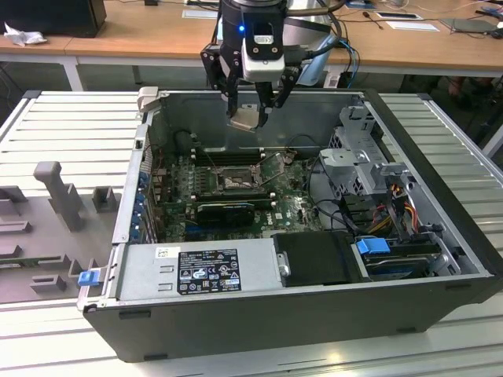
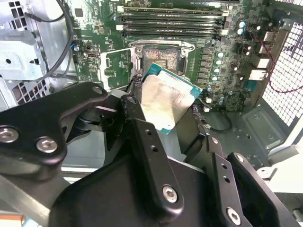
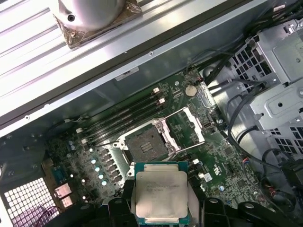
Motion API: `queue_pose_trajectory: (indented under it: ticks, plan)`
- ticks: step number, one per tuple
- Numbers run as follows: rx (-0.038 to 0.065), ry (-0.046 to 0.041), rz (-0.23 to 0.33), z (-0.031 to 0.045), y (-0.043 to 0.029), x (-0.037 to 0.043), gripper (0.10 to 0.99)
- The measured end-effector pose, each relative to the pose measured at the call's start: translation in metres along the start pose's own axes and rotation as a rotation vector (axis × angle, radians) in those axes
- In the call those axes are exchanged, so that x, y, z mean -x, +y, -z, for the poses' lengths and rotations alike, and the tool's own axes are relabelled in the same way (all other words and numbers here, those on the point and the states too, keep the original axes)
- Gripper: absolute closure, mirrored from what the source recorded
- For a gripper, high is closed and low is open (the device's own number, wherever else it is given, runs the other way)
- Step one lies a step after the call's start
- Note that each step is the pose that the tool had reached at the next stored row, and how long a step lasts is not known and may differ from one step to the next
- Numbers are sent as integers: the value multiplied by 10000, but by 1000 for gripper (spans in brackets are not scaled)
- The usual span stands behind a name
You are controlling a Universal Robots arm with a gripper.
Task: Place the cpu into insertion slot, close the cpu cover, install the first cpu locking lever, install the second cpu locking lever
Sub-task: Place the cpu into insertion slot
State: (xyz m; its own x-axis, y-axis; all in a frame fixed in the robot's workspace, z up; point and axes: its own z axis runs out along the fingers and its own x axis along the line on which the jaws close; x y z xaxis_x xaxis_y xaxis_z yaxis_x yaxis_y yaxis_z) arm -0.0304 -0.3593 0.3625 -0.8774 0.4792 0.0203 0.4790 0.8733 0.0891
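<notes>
Gripper [image 1: 251,114] above open computer case [image 1: 314,322], fingers [image 2: 142,137] clenched on cpu [image 3: 161,198], held in air. Insertion slot [image 3: 146,144] bare below; cpu cover [image 3: 185,126] swung open beside it. Memory slots [image 3: 120,120] just beside slot. Drive cage [image 1: 357,153] at exterior view's right.

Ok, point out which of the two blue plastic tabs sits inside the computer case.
The blue tab on the drive bay, toward the exterior view's right. The other tab juts from the case's outer corner on that view's left.
</notes>
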Motion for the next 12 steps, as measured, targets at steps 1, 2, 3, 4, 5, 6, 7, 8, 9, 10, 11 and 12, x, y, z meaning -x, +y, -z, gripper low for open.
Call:
queue_pose_trajectory:
  ticks: [1, 2, 3, 4, 5, 6, 7, 8, 9, 10, 11, 12]
  plan:
    - [1, -4, -48, 0, 0, 0, 557]
    - [2, -9, -105, -1, 0, 0, 557]
    - [5, -19, -209, -2, 0, 0, 557]
    - [6, -25, -272, -2, 0, 0, 557]
    - [7, -32, -361, -3, 0, 0, 557]
    - [9, -43, -484, -3, -1, 0, 557]
    - [13, -56, -633, -4, 0, 0, 557]
    - [15, -66, -747, -5, 0, 0, 557]
    - [16, -70, -792, -6, 0, 0, 557]
    - [16, -73, -824, -7, 0, 0, 557]
    - [18, -76, -857, -9, -1, 0, 557]
    - [18, -78, -877, -11, -1, 0, 557]
